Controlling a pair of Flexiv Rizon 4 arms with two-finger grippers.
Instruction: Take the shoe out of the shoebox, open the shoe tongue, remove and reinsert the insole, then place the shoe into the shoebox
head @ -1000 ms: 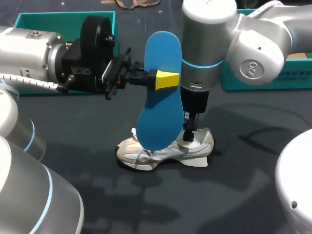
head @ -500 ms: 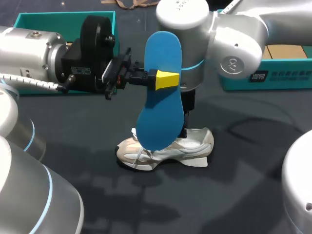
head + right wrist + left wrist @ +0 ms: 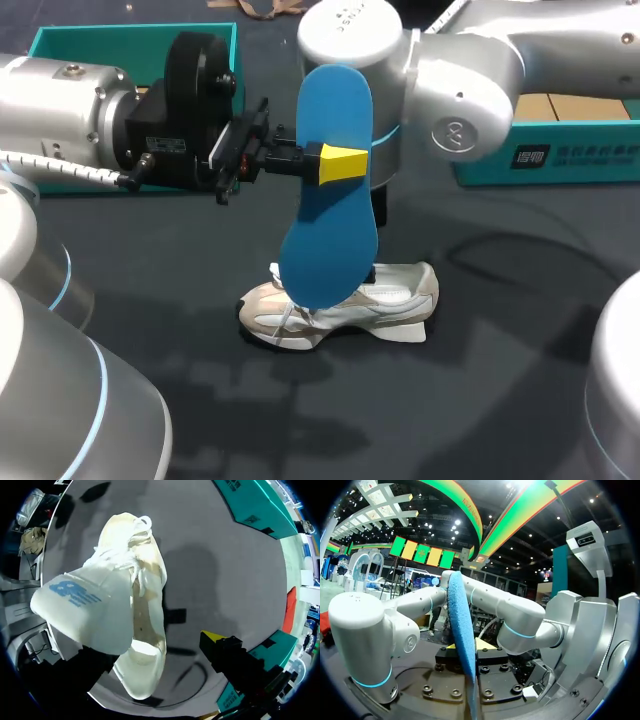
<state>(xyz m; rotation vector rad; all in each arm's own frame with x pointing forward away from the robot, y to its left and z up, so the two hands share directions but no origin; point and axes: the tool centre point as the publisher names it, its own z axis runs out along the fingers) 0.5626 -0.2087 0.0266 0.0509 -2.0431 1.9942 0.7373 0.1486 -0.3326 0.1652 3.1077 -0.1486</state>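
Left gripper (image 3: 335, 163) is clamped across the middle of the insole (image 3: 328, 235), holding it upright at frame centre, in front of the shoe (image 3: 400, 300). It looks light, thin and bendy, so this mid-length pinch should steady it.

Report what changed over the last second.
The right arm swung toward my left, ending up behind the flat blue insole. The left gripper stayed shut on the insole, held upright, and the white mesh sneaker stayed put on the dark table.
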